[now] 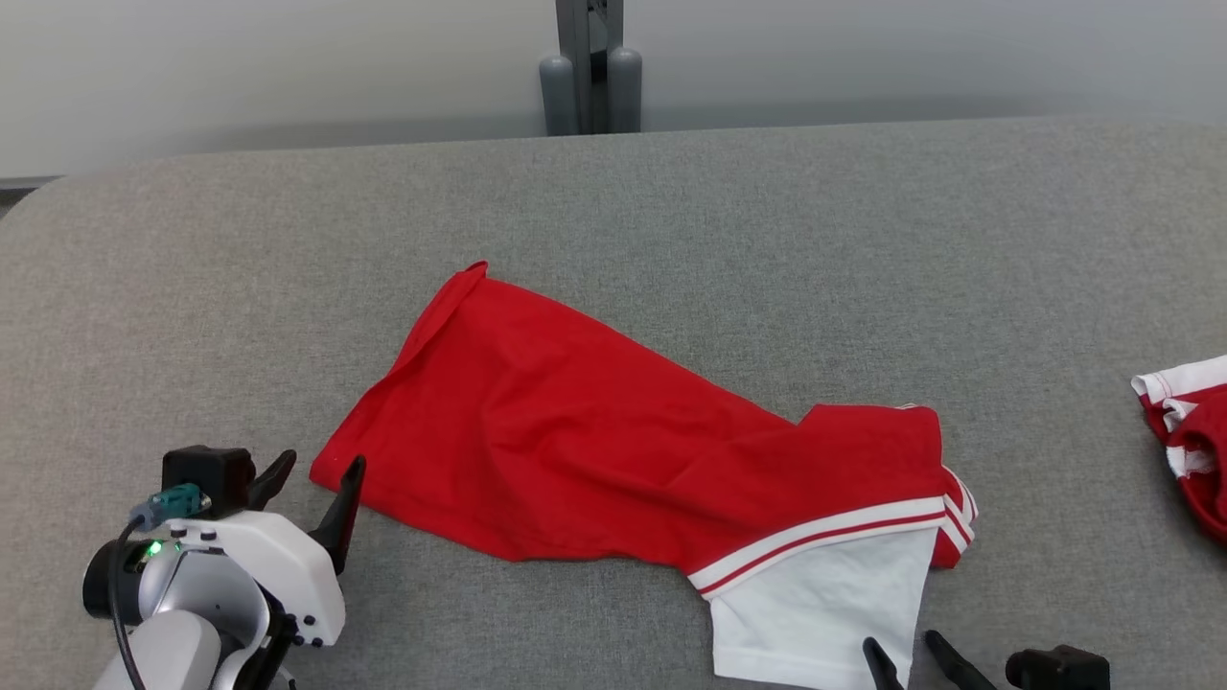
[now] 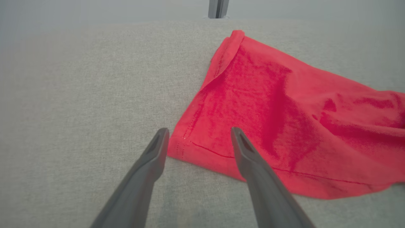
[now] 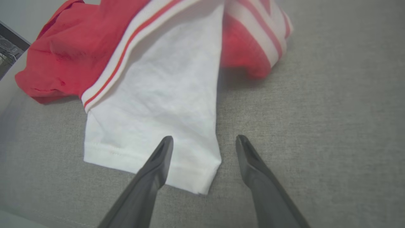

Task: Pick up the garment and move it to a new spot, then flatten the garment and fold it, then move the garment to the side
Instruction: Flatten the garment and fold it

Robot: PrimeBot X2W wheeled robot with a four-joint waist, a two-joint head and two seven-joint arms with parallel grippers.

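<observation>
The garment (image 1: 613, 441) is a red shirt with a white sleeve and red-white stripes, lying spread across the grey table (image 1: 671, 220). My left gripper (image 1: 321, 474) stands open at the garment's lower left corner (image 2: 183, 142), its fingers either side of that hem corner, not closed on it. The white sleeve (image 3: 158, 104) lies at the front, and my right gripper (image 3: 204, 141) stands open at the sleeve's hem corner. In the head view the right gripper (image 1: 901, 652) shows at the bottom edge by the sleeve (image 1: 824, 604).
A second red and white piece of clothing (image 1: 1189, 441) lies at the table's right edge. A grey post (image 1: 590, 67) stands behind the table's far edge. Bare grey table surface stretches to the left and behind the garment.
</observation>
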